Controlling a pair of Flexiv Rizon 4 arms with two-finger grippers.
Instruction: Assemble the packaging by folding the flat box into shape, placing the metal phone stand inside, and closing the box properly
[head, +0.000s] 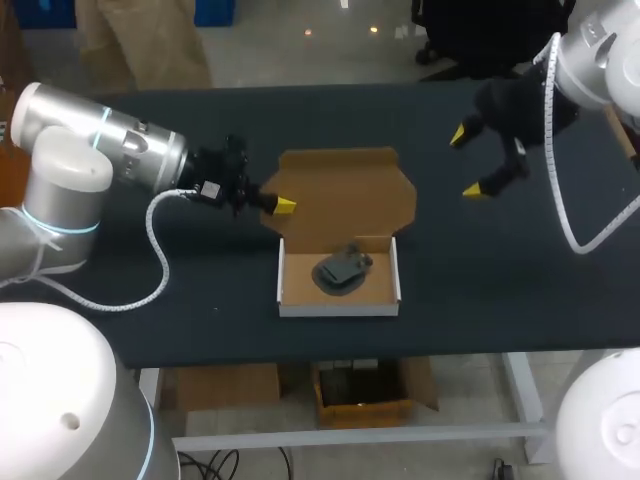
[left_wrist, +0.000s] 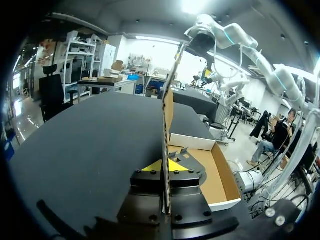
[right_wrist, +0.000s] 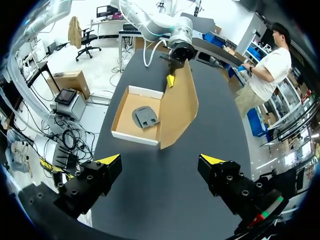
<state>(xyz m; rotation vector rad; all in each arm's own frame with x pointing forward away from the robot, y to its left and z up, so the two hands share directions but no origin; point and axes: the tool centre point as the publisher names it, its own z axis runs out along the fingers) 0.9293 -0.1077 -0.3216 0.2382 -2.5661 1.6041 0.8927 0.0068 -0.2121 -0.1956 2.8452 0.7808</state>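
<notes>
The box sits near the front edge of the black table, about midway along it, open on top with the metal phone stand lying flat inside. Its brown lid stands up from the box's back wall. The left gripper pinches the lid's left edge, one finger on each face. The right gripper hangs well to the right of the box, its fingers spread wide and holding nothing. The table runs on past the box to either side and behind the lid.

Our left gripper sits low, fingers pinched on the box lid; our right gripper hangs raised, fingers spread wide.
</notes>
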